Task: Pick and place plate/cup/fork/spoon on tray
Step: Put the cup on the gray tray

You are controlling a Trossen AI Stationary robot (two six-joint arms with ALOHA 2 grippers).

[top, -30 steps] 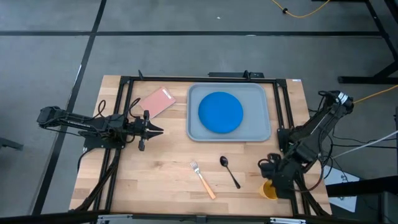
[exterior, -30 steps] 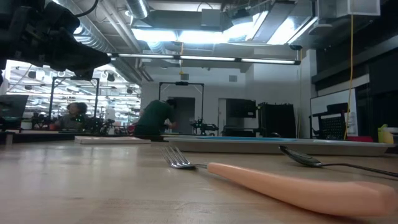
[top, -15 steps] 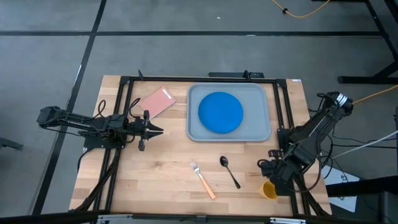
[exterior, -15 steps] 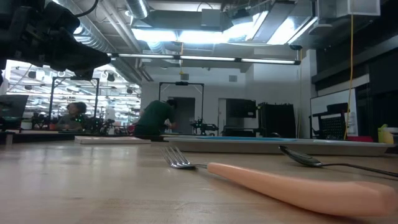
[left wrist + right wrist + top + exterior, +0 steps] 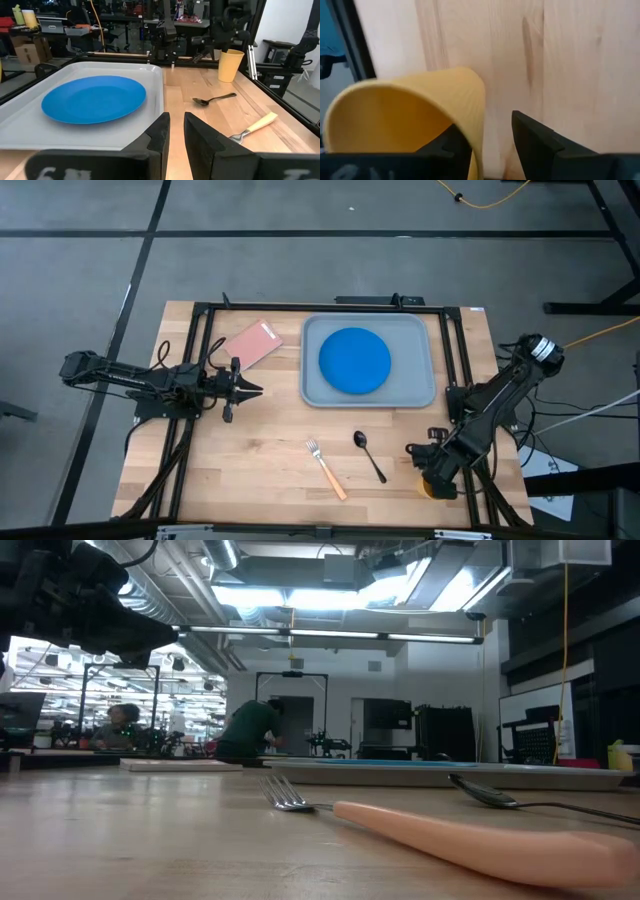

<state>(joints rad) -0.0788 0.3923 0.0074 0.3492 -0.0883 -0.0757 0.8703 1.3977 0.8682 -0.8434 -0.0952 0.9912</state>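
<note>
The yellow cup (image 5: pixel 410 115) stands upright on its base near the table's near right corner and also shows in the left wrist view (image 5: pixel 230 65). My right gripper (image 5: pixel 490 127) is open right over it (image 5: pixel 427 470), one finger inside the cup's rim and one outside. The blue plate (image 5: pixel 354 360) lies flat in the grey-blue tray (image 5: pixel 312 385). The tan-handled fork (image 5: pixel 327 467) and the black spoon (image 5: pixel 369 455) lie flat on the table in front of the tray. My left gripper (image 5: pixel 252 390) is slightly open and empty, left of the tray. My right gripper comes at the cup from above, its fingers (image 5: pixel 535 140) on either side of the cup's wall (image 5: pixel 476 120) at the rim. I cannot tell whether either finger touches the wall. The cup stands on the table.
A pink card (image 5: pixel 252 343) lies at the far left, beside the tray. A black frame (image 5: pixel 200 360) runs along the table's sides. Bare wood lies between the left gripper and the fork.
My right gripper has moved down, from beside the cup to over it, so that it now covers most of the cup in the high view. The cup has stayed in place.
</note>
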